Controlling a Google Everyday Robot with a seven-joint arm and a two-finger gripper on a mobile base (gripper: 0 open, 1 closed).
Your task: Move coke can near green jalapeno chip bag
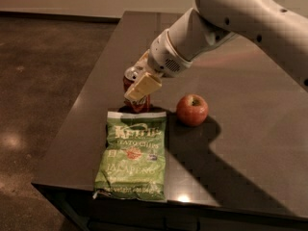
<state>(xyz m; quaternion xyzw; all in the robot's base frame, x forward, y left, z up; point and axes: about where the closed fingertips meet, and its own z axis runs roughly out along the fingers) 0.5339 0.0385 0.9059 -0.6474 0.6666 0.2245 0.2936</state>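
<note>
The red coke can (pixel 138 103) stands upright on the dark table (pixel 255 105), right behind the top edge of the green jalapeno chip bag (pixel 132 155). The bag lies flat near the table's front left corner. My gripper (pixel 137 91) reaches down from the upper right and is opening around the coke can. One cream finger pad (pixel 143 86) covers the can's front. The can's silver top (pixel 132 73) shows to the left of the pad, and its base seems to touch the table.
A red apple (pixel 192 109) sits on the table just right of the can and bag. The table's left edge (pixel 77 105) and front edge run close to the bag. The white arm (pixel 231 18) crosses the upper right.
</note>
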